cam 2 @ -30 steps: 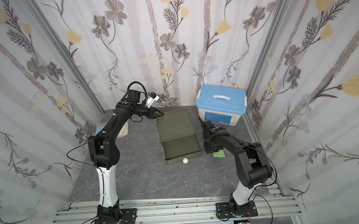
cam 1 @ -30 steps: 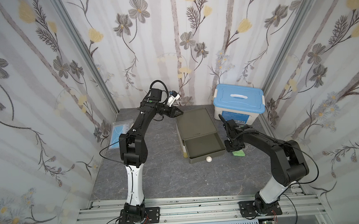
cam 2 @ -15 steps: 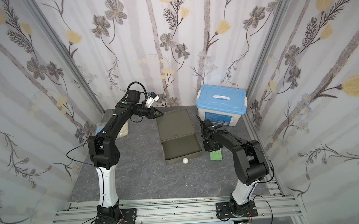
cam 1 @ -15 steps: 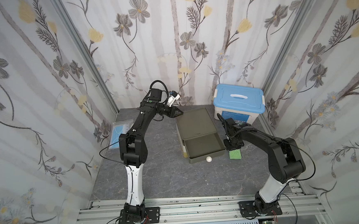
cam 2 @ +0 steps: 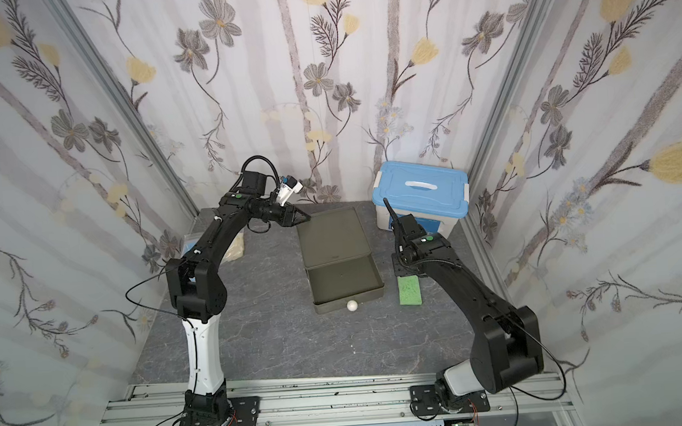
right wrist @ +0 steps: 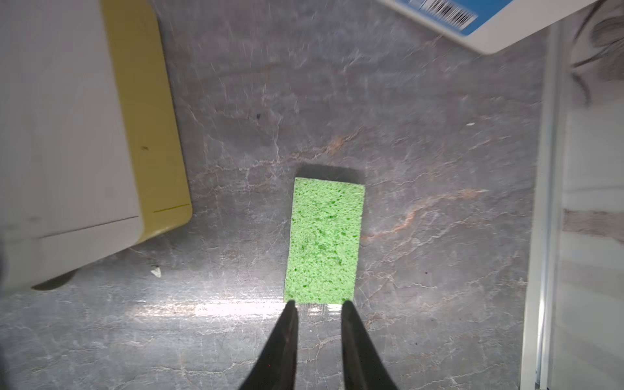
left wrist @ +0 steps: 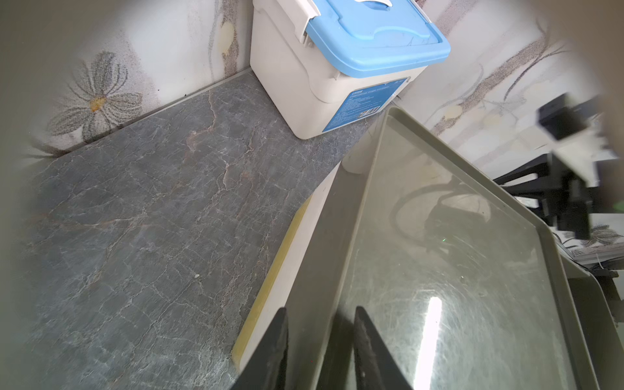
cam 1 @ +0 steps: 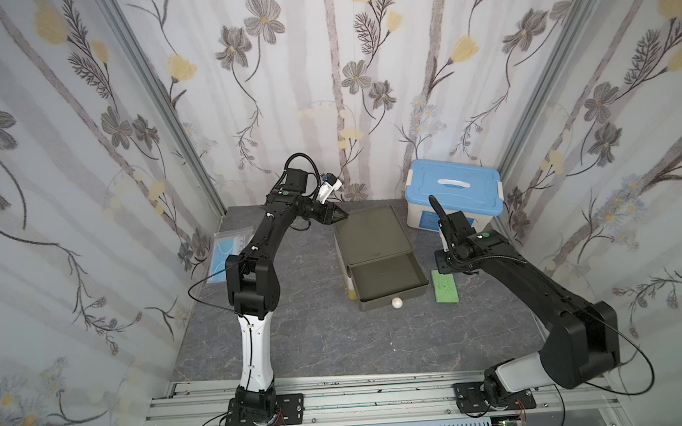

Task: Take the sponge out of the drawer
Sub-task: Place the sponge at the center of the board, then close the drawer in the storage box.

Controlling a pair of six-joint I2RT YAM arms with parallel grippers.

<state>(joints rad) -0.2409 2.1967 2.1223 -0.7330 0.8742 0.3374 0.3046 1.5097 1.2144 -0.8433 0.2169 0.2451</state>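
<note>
The green sponge lies flat on the grey table, just right of the open drawer, whose floor is bare. A white knob sits on the drawer's front. My right gripper hovers above the sponge's near end, open, with nothing between its fingers; in a top view it points down between the cabinet and the sponge. My left gripper is shut on the raised rim of the olive cabinet top at its back left corner.
A white box with a blue lid stands at the back right, close behind my right arm. A clear packet of blue masks lies by the left wall. Patterned walls close in the table on three sides.
My right gripper has let go of the sponge, which now lies on the table, and has risen clear of it. The left arm has not moved.
</note>
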